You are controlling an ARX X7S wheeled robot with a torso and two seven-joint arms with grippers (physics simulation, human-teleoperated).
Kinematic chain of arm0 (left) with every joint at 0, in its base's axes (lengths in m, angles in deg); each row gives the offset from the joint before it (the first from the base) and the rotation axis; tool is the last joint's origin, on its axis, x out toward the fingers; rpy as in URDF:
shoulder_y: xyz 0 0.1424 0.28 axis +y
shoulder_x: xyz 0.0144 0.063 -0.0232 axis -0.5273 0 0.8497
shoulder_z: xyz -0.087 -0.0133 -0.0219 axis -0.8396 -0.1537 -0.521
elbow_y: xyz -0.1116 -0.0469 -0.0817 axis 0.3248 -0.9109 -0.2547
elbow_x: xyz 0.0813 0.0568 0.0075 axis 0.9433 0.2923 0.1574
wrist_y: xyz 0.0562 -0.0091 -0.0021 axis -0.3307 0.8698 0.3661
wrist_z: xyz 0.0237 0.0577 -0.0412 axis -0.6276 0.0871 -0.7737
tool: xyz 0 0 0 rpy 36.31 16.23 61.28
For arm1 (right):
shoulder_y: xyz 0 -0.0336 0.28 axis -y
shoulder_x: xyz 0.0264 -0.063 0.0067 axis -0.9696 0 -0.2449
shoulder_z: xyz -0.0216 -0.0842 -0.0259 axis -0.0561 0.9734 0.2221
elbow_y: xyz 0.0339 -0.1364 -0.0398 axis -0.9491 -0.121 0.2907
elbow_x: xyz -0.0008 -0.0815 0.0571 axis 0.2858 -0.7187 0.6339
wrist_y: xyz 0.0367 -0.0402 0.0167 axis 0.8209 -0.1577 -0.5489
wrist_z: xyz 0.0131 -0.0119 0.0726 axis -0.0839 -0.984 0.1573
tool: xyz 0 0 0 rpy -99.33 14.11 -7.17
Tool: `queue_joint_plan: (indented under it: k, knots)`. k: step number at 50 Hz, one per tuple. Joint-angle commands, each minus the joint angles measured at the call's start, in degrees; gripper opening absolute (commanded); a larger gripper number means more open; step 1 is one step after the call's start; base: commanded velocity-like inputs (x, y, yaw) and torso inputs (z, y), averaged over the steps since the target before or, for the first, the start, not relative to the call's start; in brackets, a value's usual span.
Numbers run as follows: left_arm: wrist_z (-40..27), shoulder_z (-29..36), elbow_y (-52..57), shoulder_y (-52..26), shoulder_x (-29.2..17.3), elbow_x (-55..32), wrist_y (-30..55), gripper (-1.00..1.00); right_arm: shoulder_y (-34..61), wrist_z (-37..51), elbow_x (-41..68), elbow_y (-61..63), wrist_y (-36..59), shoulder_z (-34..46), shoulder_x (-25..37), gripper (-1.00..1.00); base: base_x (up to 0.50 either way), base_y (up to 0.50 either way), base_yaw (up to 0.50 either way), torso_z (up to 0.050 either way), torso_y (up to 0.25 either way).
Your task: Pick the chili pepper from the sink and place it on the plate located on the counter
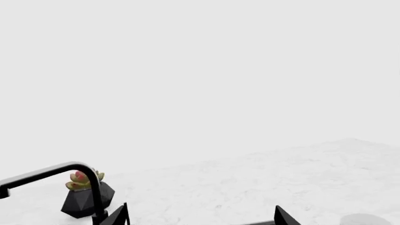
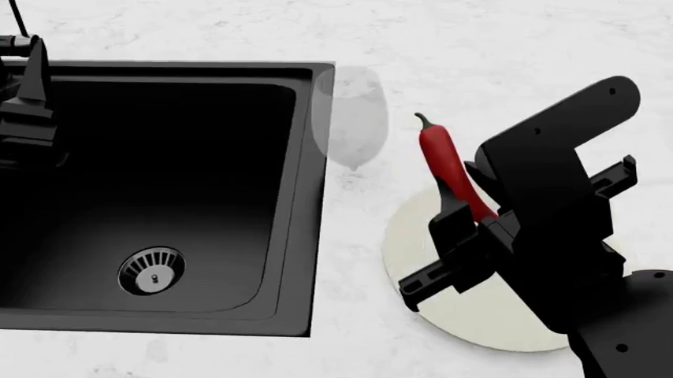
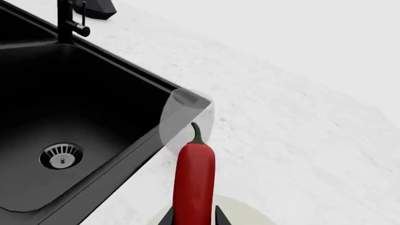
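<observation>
The red chili pepper [image 2: 446, 161] with its green stem is clamped at its lower end in my right gripper [image 2: 470, 201], which is shut on it. It hangs just above the far edge of the cream plate [image 2: 494, 315] on the white counter [image 2: 505, 47]. In the right wrist view the chili [image 3: 194, 178] stands between the fingertips [image 3: 167, 218], with the plate [image 3: 250, 213] beneath. The black sink [image 2: 158, 197] lies to the left, with nothing in its basin. My left gripper [image 1: 200, 220] is open and empty, and only its two fingertips show.
A clear wine glass [image 2: 351, 118] stands on the counter between the sink's corner and the plate, close to the chili's stem. The black faucet [image 1: 69, 171] and a succulent in a black pot [image 1: 86, 194] stand behind the sink. My left arm [image 2: 24, 102] is over the sink's left side.
</observation>
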Motion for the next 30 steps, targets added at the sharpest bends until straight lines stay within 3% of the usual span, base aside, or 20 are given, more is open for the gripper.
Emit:
queue_joint_plan:
  k: [1,14,30]
  knots:
    - [-0.06,-0.53,-0.29,-0.44,0.20,-0.63,0.48,1.00,0.81,1.07,-0.58,0.17,0.90,-0.03,-0.32,-1.00,0.00,0.00,0.00,0.000,0.000]
    - [-0.46,-0.02,0.33,-0.50,-0.12,-0.74,0.84,1.00,5.35,3.05,-5.94,-9.26,0.98,7.33,0.87,-1.00,0.00,0.00,0.00,0.000,0.000]
    - [-0.50,-0.57,-0.21,0.85,-0.45,-0.97,-0.58,1.00,12.68,3.83,-9.38,-23.24,3.11,13.10,-2.22,-1.00,0.00,0.00,0.00,0.000,0.000]
